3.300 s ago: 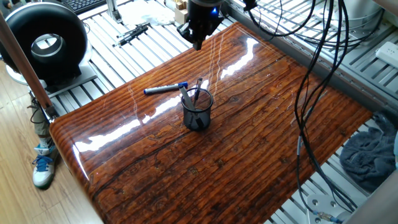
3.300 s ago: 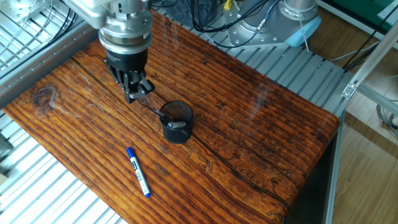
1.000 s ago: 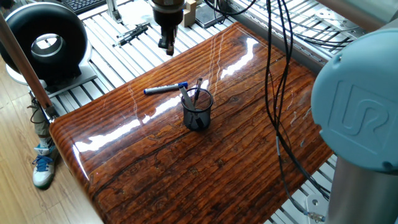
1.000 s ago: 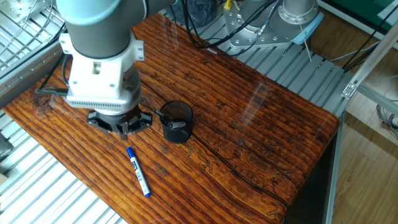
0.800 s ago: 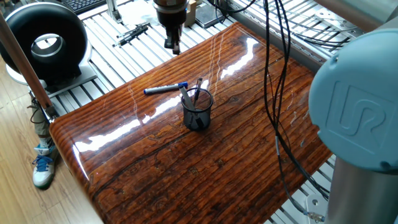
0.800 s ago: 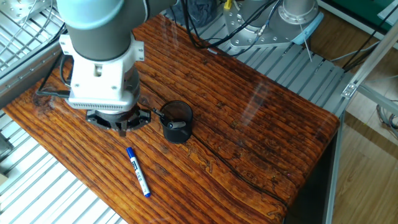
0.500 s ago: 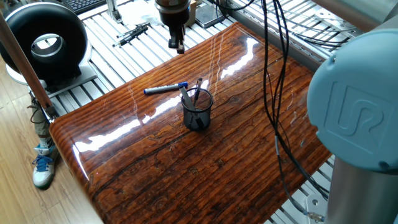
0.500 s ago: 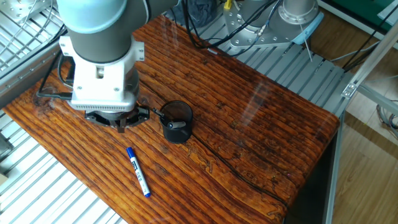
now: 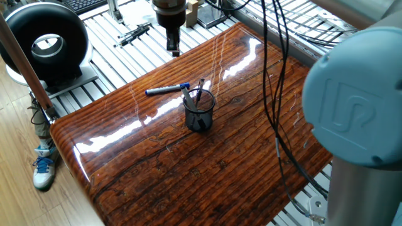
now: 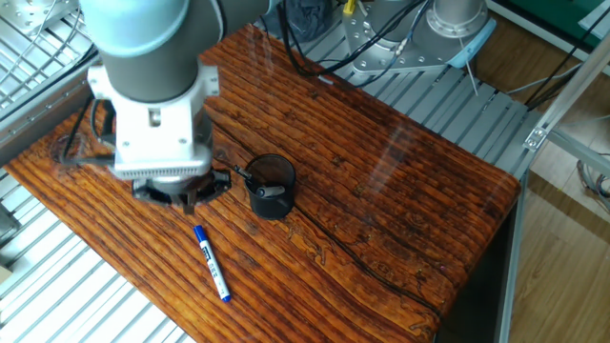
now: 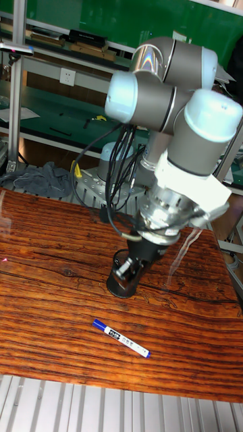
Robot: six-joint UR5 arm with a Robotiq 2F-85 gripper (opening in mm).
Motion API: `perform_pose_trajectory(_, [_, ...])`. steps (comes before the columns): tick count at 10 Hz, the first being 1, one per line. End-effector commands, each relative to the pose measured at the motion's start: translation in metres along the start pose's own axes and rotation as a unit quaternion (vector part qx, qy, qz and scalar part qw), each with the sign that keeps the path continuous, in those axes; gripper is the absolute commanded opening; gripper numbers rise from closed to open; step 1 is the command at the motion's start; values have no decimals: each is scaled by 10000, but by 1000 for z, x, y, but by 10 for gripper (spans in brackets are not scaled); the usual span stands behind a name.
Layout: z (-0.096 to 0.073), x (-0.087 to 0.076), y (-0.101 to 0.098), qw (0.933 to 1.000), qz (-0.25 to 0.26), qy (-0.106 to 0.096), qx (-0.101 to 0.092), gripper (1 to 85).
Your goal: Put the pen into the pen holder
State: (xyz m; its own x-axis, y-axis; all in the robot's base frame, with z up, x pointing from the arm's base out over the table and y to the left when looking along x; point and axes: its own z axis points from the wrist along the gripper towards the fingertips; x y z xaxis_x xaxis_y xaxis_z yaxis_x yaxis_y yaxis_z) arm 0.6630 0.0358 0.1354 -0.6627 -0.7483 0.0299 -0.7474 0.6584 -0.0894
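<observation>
The pen (image 9: 166, 90) lies flat on the wooden table, white with its blue cap end toward the pen holder; it also shows as the pen (image 10: 212, 263) and the pen (image 11: 121, 337). The pen holder (image 9: 200, 110), a black mesh cup, stands mid-table with dark pens in it, seen too as the pen holder (image 10: 271, 186) and the pen holder (image 11: 120, 282). My gripper (image 9: 171, 49) hangs well above the table, left of the cup and roughly over the pen. Its fingers taper to one narrow tip, shut and holding nothing. The wrist hides most of the gripper (image 10: 188, 202).
A black jointed tool (image 9: 132, 34) lies on the slatted bench beyond the table's far edge. A round black fan (image 9: 44, 41) stands at the left. Cables (image 9: 276, 81) hang over the table's right half. The arm's big joint (image 9: 352, 113) blocks the near right.
The gripper has turned, sunk a little and shifted a short way, staying near the cup and pen, drifting slightly left in the last half second. Pen and cup have not moved.
</observation>
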Motion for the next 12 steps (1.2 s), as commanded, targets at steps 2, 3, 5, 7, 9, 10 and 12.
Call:
perform_pose_trajectory(2, [21,-22,-6,9996,-276,-88,-57,150])
perform_pose_trajectory(3, [28,-27,-6,9993,-349,-125,-107,197])
perform_pose_trajectory(5, [39,-44,3,9983,-328,-354,-336,253])
perform_pose_trajectory(7, [49,-57,13,9968,-289,-513,-539,313])
perform_pose_trajectory(9, [60,-64,10,9973,-78,-547,-476,317])
perform_pose_trajectory(10, [65,-65,12,9975,-18,-522,-470,317])
perform_pose_trajectory(12, [73,-68,15,9978,-13,-488,-451,317])
